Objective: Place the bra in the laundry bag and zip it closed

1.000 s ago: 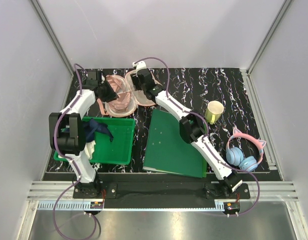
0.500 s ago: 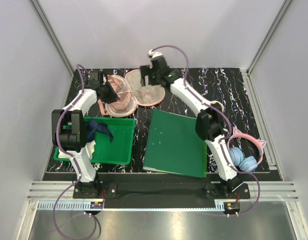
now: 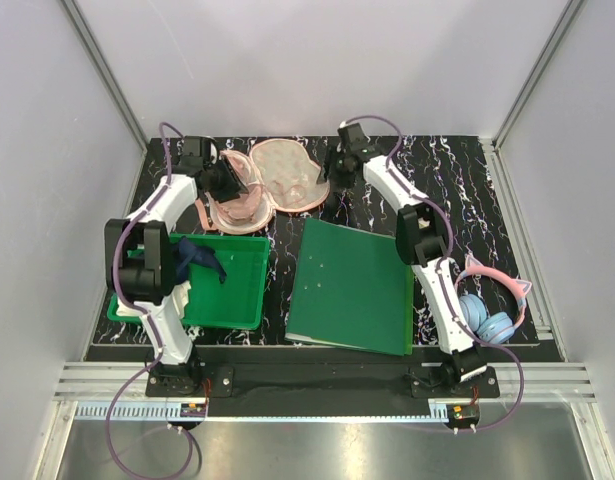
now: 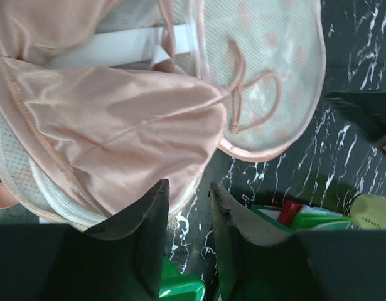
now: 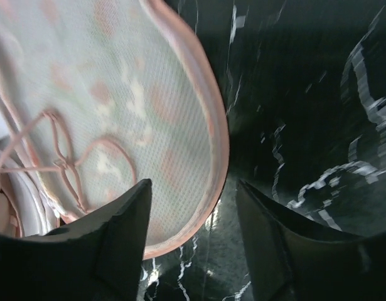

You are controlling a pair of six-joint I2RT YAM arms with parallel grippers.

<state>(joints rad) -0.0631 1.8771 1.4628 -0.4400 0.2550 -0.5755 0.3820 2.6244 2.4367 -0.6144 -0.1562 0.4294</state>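
Note:
The laundry bag [image 3: 287, 180] lies unzipped at the back of the table, its mesh lid [image 5: 117, 94] folded flat to the right. The shiny pink bra [image 4: 117, 125] fills the bag's left half [image 3: 237, 210], and one thin strap [image 4: 243, 94] trails onto the lid. My left gripper [image 4: 189, 188] hangs over the bra's near edge, jaws slightly apart with nothing between them; from above the left gripper [image 3: 224, 180] is at the bag's left side. My right gripper [image 5: 193, 188] is open and empty, straddling the lid's pink rim [image 5: 214, 132]; from above the right gripper [image 3: 335, 170] sits just right of the lid.
A green bin [image 3: 237, 290] holding a dark blue cloth [image 3: 199, 258] stands front left. A flat green board [image 3: 352, 285] lies in the middle. Pink and blue headphones [image 3: 487, 305] rest at the right. Grey walls close the table's back and sides.
My right arm swung right, off the bag's lid to its right edge; the lid now lies spread flat. My left gripper's jaws have parted a little by the bra.

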